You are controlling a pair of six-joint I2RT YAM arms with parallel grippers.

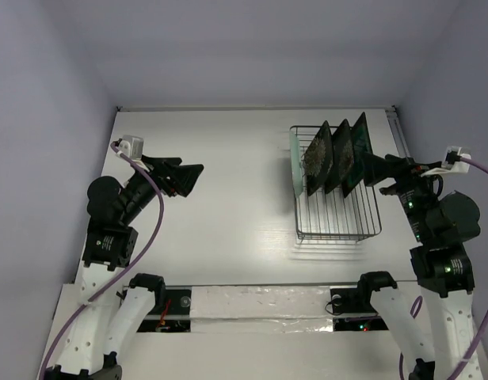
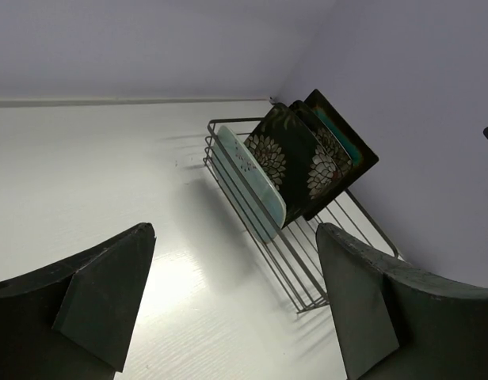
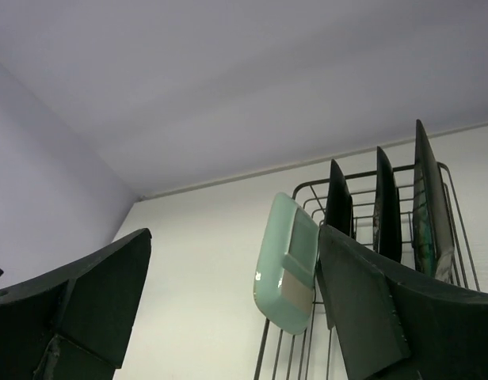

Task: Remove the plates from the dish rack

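Note:
The grey wire dish rack [image 1: 347, 222] stands right of centre on the white table. Four plates stand upright in its far half: a pale mint one [image 1: 295, 158] on the left, two black flowered ones [image 1: 317, 157] [image 1: 340, 154], and a dark one with a teal centre [image 1: 358, 149] on the right. My right gripper [image 1: 371, 168] is open and empty, just right of the teal-centred plate and pointing left. Its wrist view shows the mint plate [image 3: 287, 261] and the rack [image 3: 307, 190]. My left gripper [image 1: 192, 178] is open and empty at the left, well away from the rack [image 2: 307, 269].
The white table [image 1: 228, 214] is walled in by pale panels at the back and on both sides. A foil-covered strip [image 1: 260, 301] runs along the near edge between the arm bases. The rack's near half holds no plates.

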